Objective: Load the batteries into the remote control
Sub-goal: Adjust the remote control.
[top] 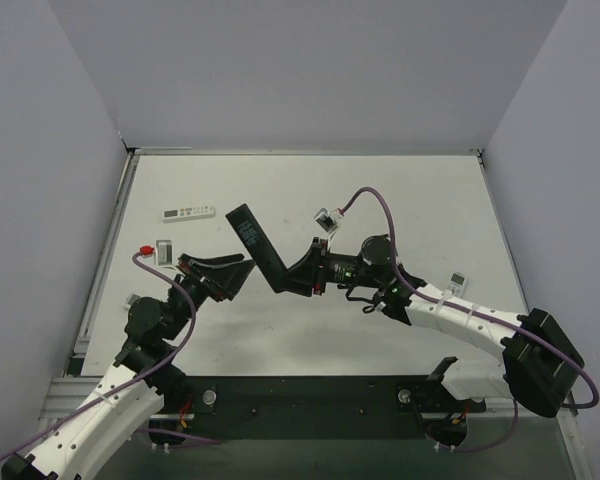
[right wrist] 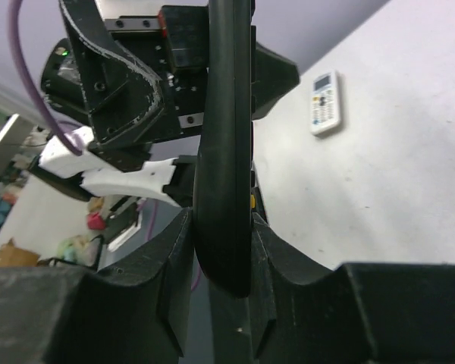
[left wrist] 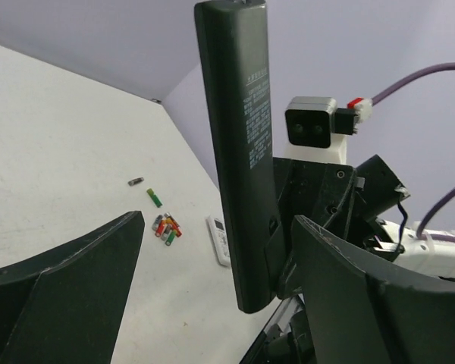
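The black remote control (top: 254, 243) is held off the table, tilted up and to the left. My right gripper (top: 298, 276) is shut on its lower end; in the right wrist view the remote (right wrist: 224, 144) stands edge-on between the two fingers (right wrist: 159, 265). My left gripper (top: 232, 276) is open, its jaws spread wide around the remote's lower part (left wrist: 241, 189) without pinching it. Several batteries (left wrist: 166, 227) lie in a small heap on the table, with a green one (left wrist: 153, 197) and a dark one (left wrist: 135, 181) apart. In the top view the right arm hides them.
A long white remote (top: 188, 212) lies at the back left and shows in the right wrist view (right wrist: 325, 102). A small white remote (top: 458, 283) lies at the right, next to the batteries in the left wrist view (left wrist: 220, 240). Grey walls enclose the table.
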